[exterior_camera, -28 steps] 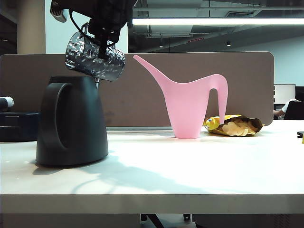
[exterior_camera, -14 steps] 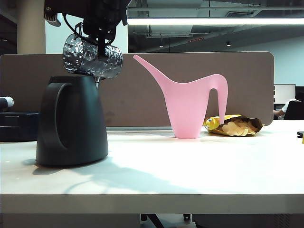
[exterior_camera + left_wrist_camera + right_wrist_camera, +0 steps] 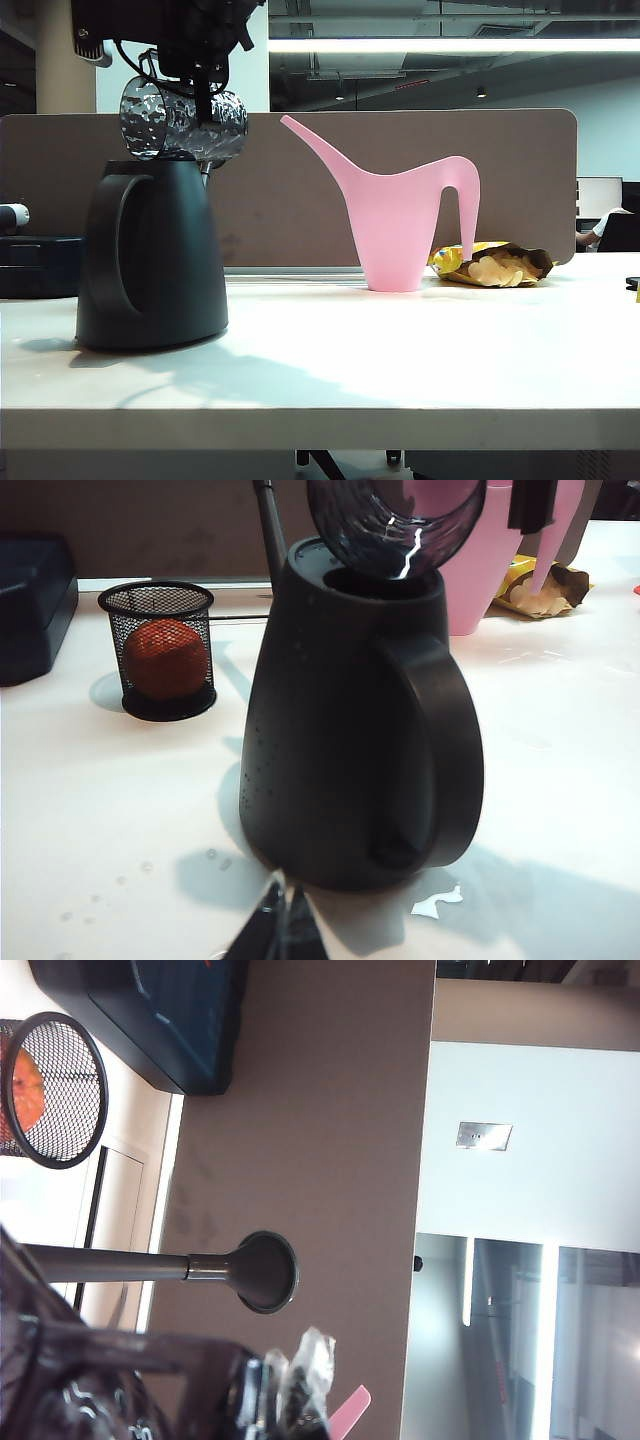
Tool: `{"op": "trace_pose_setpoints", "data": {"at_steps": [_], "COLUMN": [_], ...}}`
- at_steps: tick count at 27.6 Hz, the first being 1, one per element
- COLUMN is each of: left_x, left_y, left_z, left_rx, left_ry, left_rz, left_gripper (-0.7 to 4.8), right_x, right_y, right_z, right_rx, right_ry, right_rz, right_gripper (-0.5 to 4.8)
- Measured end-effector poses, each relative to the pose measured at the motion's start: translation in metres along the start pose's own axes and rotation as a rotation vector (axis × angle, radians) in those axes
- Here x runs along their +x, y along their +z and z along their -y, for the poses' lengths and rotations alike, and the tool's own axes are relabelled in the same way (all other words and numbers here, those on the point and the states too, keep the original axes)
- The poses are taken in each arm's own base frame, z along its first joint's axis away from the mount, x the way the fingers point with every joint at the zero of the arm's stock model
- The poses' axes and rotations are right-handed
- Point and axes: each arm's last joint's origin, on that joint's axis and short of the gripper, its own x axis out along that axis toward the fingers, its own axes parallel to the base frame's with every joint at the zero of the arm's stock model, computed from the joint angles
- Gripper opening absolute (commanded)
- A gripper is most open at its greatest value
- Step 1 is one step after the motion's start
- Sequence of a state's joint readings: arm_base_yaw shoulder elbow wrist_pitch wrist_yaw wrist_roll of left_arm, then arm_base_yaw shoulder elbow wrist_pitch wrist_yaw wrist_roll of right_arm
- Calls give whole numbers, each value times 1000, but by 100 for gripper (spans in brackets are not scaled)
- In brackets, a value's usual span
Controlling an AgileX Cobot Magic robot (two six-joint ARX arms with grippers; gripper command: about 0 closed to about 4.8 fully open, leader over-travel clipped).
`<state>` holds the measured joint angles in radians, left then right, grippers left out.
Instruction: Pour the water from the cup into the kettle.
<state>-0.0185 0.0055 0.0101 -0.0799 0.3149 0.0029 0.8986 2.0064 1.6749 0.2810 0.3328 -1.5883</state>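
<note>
Compared with a second before, the small clear rippled glass cup had rolled further over: earlier its mouth tilted up over the large matte black tapered kettle at an angle, and now it lay nearly on its side, mouth facing away from the pink long-spouted plastic watering can. The cup had also shifted slightly along the kettle's top, away from the watering can, and the dark arm above had moved with it. The kettle, the watering can and the opened yellow snack bag beyond the watering can had not moved.

The right gripper hung directly above the kettle, its jaws pressed tight together on the cup's thin handle, carrying the cup just over the kettle's open top. In the left wrist view the cup's mouth sat right at the kettle's rim. In the right wrist view the kettle's round-knobbed rod stood just beside the gripper's fingers.

The left gripper sat near the kettle, above the white table, its dark fingertips meeting at a point with no gap and nothing between them. A black mesh cup holding an orange ball stood on the table beside the kettle, apart from it.
</note>
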Motion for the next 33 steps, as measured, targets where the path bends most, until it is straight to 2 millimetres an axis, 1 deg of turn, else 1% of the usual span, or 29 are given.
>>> {"op": "trace_pose_setpoints", "data": {"at_steps": [33], "left_x": [0], "left_y": [0], "left_z": [0], "left_rx": [0], "left_ry": [0], "left_rz": [0], "left_gripper": [-5], "right_x": [2], "right_y": [1], "right_z": [2], "right_rx": [-10], "right_ry": [-1], "right_rz": [-1], "right_gripper": [-3]}}
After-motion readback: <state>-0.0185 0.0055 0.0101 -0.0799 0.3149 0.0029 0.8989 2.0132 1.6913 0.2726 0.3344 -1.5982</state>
